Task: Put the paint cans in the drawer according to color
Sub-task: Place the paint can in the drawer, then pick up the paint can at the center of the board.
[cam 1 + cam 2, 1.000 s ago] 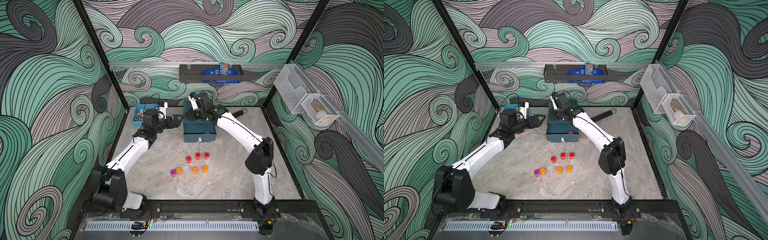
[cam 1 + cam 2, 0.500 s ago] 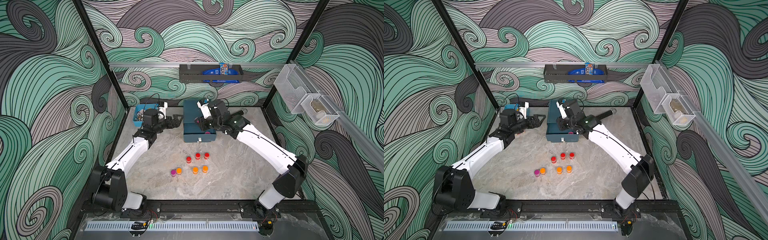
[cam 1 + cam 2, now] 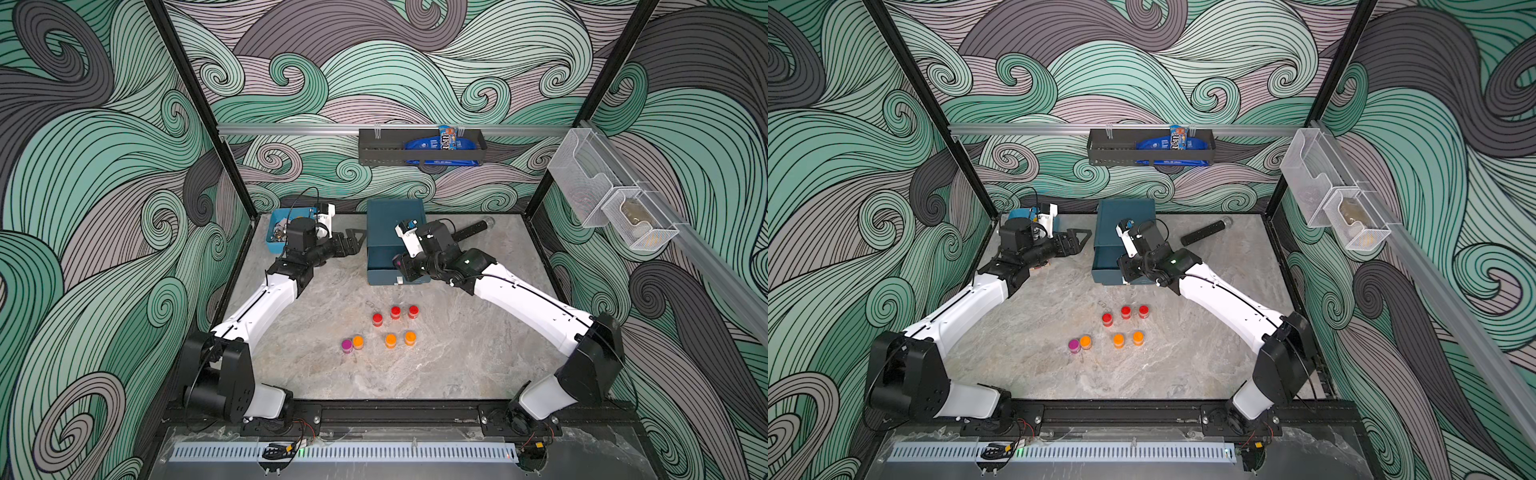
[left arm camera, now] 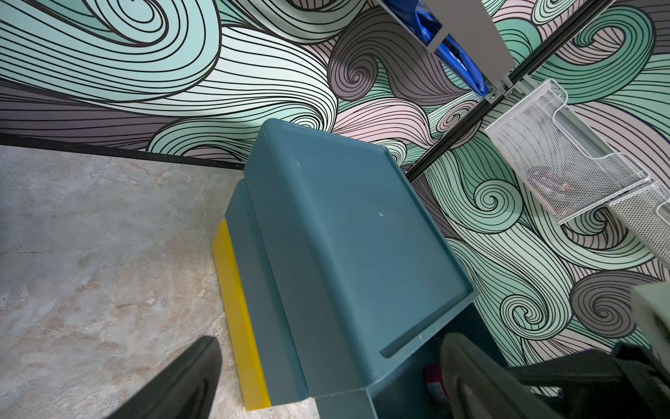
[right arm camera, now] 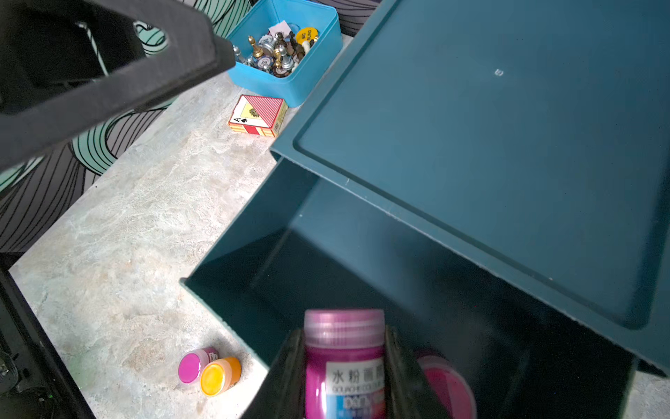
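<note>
My right gripper, clamped on a magenta can, has swung nearer over the open drawer, ready to drop; the left gripper has its fingers apart.

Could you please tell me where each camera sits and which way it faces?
Top views: high at the front, looking down on the table; left arm and right arm show whole.
Left wrist: on the left arm, facing across the chest to the wall; open left end effector shows.
Right wrist: on the right arm, looking down into the open drawer; right end effector shut on a magenta can.
Shared: all views show the chest's top.
</note>
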Controlling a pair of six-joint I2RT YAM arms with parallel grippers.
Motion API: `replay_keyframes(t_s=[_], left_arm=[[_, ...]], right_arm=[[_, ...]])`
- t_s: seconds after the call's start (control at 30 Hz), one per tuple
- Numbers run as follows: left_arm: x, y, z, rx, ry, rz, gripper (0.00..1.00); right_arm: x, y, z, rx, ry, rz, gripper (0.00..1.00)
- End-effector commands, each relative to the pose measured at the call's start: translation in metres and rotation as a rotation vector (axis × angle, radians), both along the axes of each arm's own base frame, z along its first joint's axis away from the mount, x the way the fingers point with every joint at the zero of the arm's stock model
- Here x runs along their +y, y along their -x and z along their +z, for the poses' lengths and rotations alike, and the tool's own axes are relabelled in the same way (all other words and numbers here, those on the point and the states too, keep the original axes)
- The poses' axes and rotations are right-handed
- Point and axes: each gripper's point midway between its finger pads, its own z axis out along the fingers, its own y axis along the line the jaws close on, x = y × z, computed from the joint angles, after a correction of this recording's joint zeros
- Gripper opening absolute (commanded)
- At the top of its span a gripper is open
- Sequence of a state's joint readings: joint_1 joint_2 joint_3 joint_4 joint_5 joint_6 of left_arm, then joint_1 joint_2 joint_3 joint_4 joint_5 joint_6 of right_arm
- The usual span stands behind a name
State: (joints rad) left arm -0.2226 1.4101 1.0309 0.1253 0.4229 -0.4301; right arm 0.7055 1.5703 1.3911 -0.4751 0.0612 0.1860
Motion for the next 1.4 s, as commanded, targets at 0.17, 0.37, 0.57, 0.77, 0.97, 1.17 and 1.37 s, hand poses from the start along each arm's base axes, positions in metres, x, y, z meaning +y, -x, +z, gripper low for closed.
replay_keyframes(t_s=[0.17, 0.37, 0.57, 0.77, 0.97, 1.17, 1.37], left_arm=[[0.001, -0.002, 0.001, -0.002, 0.007, -0.001, 0.97], [0.001, -0.002, 0.001, -0.002, 0.009, -0.001, 0.98], [0.001, -0.002, 0.002, -0.003, 0.009, -0.002, 0.97], [0.001, -0.002, 0.002, -0.004, 0.010, -0.002, 0.97], [0.001, -0.002, 0.001, -0.002, 0.010, -0.001, 0.98], [0.002, -0.003, 0.001, -0.004, 0.005, 0.003, 0.98], [0.004, -0.003, 0.000, -0.003, 0.000, 0.014, 0.97]], right_arm=[[-0.001, 0.003, -0.002, -0.017, 0.001, 0.016, 0.14], [-0.003, 0.003, -0.003, -0.021, 0.006, 0.008, 0.15], [-0.003, 0.004, -0.002, -0.014, -0.001, 0.005, 0.69], [-0.010, 0.014, 0.038, -0.079, -0.072, -0.008, 0.83], [-0.001, 0.036, 0.076, -0.110, -0.174, 0.058, 0.84], [0.038, 0.069, 0.065, -0.060, -0.177, 0.189, 0.84], [0.074, 0.100, 0.026, 0.008, -0.110, 0.246, 0.83]])
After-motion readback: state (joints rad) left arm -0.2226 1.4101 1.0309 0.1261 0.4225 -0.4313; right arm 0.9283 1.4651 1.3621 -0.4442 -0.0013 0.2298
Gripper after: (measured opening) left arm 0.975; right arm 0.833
